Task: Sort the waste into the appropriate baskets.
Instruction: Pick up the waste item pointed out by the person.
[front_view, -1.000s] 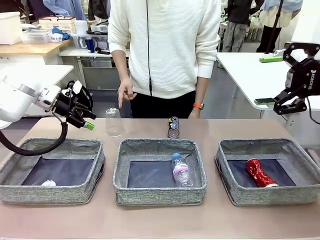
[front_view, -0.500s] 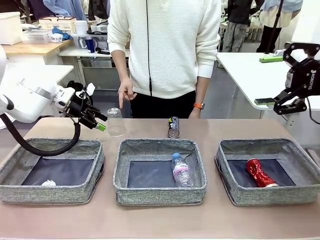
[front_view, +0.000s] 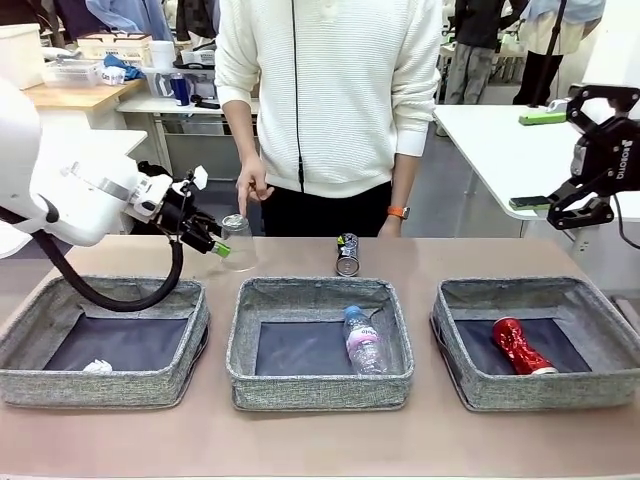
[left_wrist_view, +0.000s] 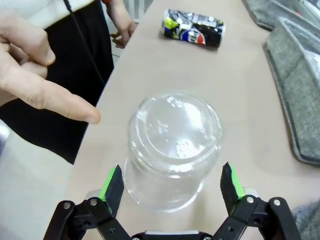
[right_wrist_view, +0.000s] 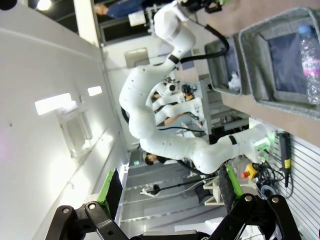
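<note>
The clear plastic cup (front_view: 237, 243) stands upside down on the table (front_view: 300, 440), left of centre behind the baskets, in much the same spot as a second ago. The left gripper (front_view: 221, 245) was then well to the left of it, above the left basket (front_view: 190, 330). It has since travelled rightward and now reaches the cup. In the left wrist view the cup (left_wrist_view: 172, 150) sits between that gripper's (left_wrist_view: 171, 181) spread jaws. A green pad flanks it on each side and neither visibly presses in. The person's hand (left_wrist_view: 35, 75) points at the cup from the upper left of that view; from the front this hand (front_view: 252, 190) hangs just above the cup.

The dark printed can (front_view: 347, 254) lies right of the cup, unmoved. The paper ball (front_view: 97, 367) lies in the left basket, the bottle (front_view: 363, 340) in the middle basket (front_view: 320, 385) and the red can (front_view: 520, 345) in the right basket (front_view: 530, 390), all as before.

At upper right the right gripper (front_view: 535, 160) hangs high off the table, jaws spread and unchanged. Its own view shows this gripper (right_wrist_view: 170, 185) holding nothing.
</note>
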